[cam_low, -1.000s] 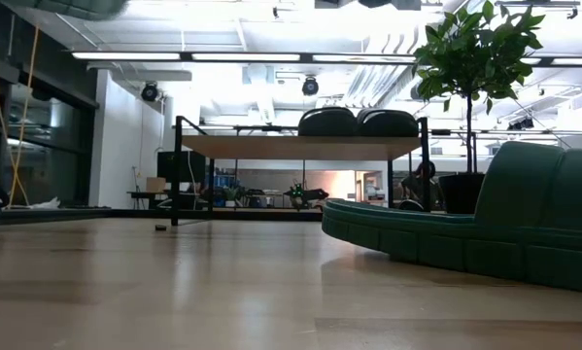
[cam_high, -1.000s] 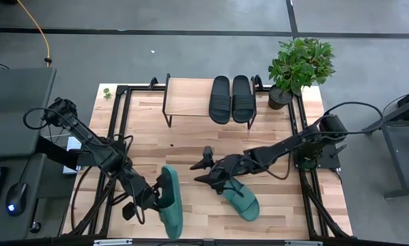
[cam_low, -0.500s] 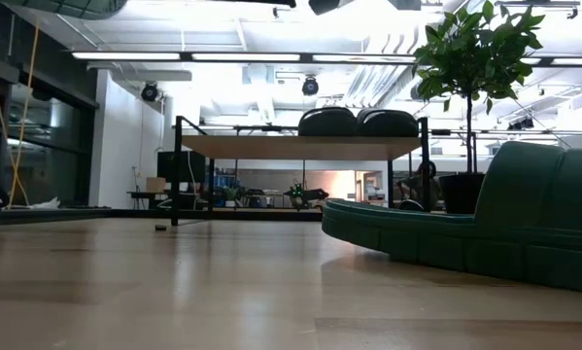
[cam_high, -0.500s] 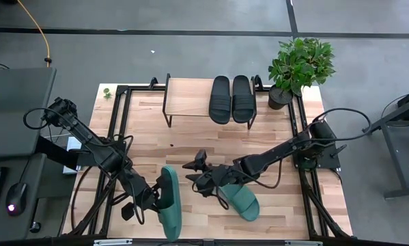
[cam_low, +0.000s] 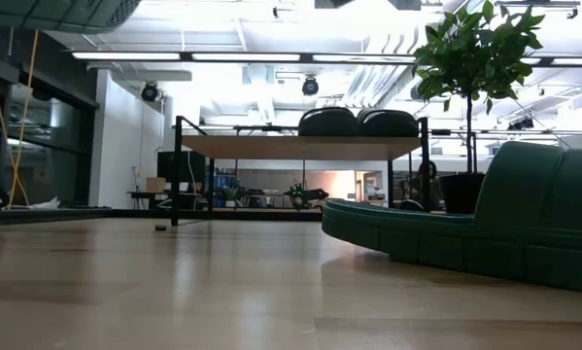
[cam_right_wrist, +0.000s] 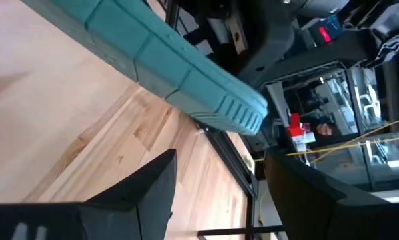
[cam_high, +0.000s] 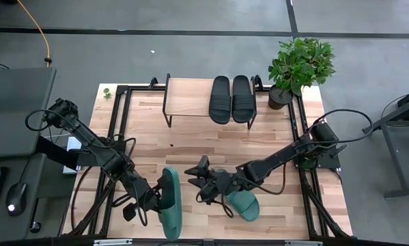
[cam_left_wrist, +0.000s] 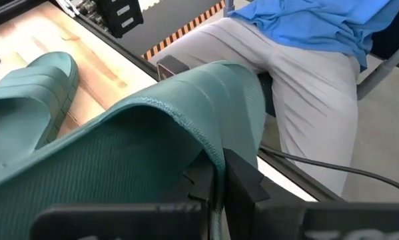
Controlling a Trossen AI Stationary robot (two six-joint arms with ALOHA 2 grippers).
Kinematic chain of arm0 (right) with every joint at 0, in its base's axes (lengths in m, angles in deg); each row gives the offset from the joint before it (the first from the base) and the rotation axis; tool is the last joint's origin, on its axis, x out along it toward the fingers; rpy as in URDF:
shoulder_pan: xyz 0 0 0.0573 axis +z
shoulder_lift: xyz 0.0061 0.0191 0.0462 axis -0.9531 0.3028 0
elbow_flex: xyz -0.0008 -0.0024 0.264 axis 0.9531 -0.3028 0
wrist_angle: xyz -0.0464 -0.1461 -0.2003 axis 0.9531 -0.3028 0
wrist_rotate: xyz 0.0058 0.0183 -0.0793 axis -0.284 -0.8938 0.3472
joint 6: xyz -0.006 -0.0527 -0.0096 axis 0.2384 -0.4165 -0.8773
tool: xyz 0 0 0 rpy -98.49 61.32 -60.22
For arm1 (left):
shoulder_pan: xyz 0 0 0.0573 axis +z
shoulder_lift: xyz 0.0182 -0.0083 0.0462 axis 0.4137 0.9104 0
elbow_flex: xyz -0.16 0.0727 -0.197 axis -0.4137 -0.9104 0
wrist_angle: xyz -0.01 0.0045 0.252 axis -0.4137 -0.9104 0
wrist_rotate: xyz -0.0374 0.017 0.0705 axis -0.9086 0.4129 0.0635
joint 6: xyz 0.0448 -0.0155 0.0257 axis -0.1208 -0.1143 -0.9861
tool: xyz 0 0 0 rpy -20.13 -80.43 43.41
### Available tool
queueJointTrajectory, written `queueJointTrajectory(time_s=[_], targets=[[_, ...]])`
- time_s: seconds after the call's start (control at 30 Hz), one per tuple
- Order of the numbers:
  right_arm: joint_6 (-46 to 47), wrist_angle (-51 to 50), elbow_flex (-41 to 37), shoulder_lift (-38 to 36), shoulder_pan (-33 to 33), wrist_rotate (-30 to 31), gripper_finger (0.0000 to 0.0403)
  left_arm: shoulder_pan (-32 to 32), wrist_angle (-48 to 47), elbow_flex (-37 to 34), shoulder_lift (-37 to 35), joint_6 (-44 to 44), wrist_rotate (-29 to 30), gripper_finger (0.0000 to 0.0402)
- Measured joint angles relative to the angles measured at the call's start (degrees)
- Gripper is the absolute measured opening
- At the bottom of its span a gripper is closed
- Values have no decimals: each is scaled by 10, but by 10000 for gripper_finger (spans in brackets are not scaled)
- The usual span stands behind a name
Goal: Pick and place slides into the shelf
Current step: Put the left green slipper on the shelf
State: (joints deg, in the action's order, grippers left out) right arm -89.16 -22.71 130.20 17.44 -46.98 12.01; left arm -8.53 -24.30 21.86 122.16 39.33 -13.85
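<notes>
My left gripper (cam_high: pixel 156 195), near the table's near edge, is shut on one teal slide (cam_high: pixel 170 205), which is raised off the table in the right wrist view (cam_right_wrist: pixel 166 73). The second teal slide (cam_high: pixel 240 199) lies flat on its sole to the right, partly under my right arm. My right gripper (cam_high: pixel 194 179) hovers open between the two teal slides, touching neither. Two black slides (cam_high: pixel 231 99) rest side by side on the shelf (cam_high: pixel 187 96) at the far edge. My left gripper pinches the teal slide between its two fingers (cam_left_wrist: pixel 242 177) at the curved edge of the wide strap (cam_left_wrist: pixel 186 117), coming from the table's left side. The slide is lifted clear of the table and tilted.
A potted plant (cam_high: pixel 300 65) stands at the table's far right corner beside the shelf. A black frame (cam_high: pixel 119 123) runs along the table's sides. A seated person in grey trousers (cam_left_wrist: pixel 306 87) is just beyond the near edge. Bare wood (cam_high: pixel 190 140) lies between shelf and grippers.
My right gripper has moved toward the table's left and near edge, closer to the slide held by my left gripper, staying open. The left gripper and its slide have hardly shifted.
</notes>
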Motion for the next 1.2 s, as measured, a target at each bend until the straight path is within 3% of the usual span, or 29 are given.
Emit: queueJointTrajectory(time_s=[0.17, 0.37, 0.77, 0.93, 1.2], targets=[[26, 1, 0, 0, 8, -11, 217, 0, 1, 0, -2, 8, 32, 11], [58, -21, 40, -2, 26, 56, 217, 0, -22, 3, -3, 13, 105, 18], [164, -135, 93, -2, 36, 122, 217, 0, -121, 55, -3, 112, 332, 20], [164, -136, 94, -1, 36, 169, 217, 0, -152, 62, -3, 141, 380, 22], [179, -140, 94, -1, 35, 180, 217, 0, -162, 62, -4, 158, 451, 10]])
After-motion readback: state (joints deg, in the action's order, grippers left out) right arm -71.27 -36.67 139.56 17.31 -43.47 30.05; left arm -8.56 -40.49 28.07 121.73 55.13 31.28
